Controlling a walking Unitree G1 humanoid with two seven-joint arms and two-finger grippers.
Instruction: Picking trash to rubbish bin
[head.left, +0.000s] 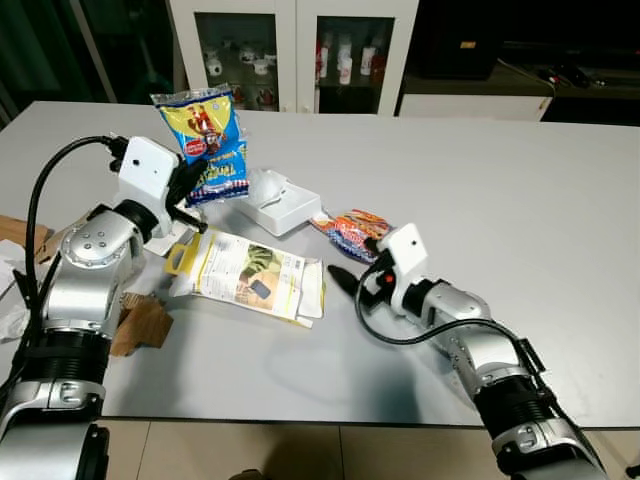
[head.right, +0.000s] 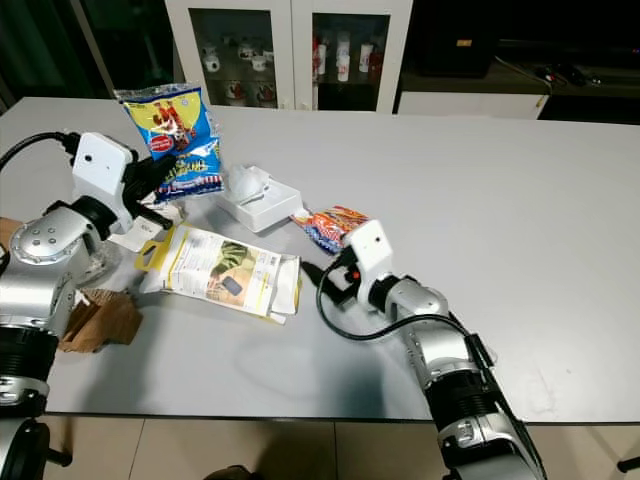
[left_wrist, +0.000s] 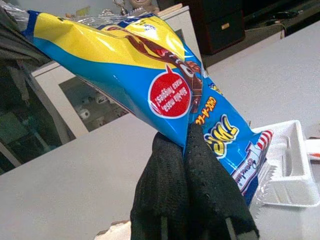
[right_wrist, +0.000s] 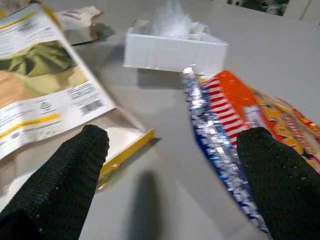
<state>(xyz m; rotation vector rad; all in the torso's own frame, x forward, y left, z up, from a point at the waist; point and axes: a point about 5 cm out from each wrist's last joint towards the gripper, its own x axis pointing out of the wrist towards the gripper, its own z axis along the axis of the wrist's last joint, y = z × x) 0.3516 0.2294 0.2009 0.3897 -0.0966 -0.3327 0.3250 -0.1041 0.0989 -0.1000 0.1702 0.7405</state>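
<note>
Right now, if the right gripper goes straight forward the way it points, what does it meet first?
Probably the table: the open right gripper has bare surface between its fingers. The orange wrapper sits by one finger, and the white tray lies farther along. Depth is unclear.

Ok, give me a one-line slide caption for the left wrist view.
Left gripper shut on the blue-and-yellow snack bag, held above the grey table.

Head stereo pair downward, wrist cams close-up
</note>
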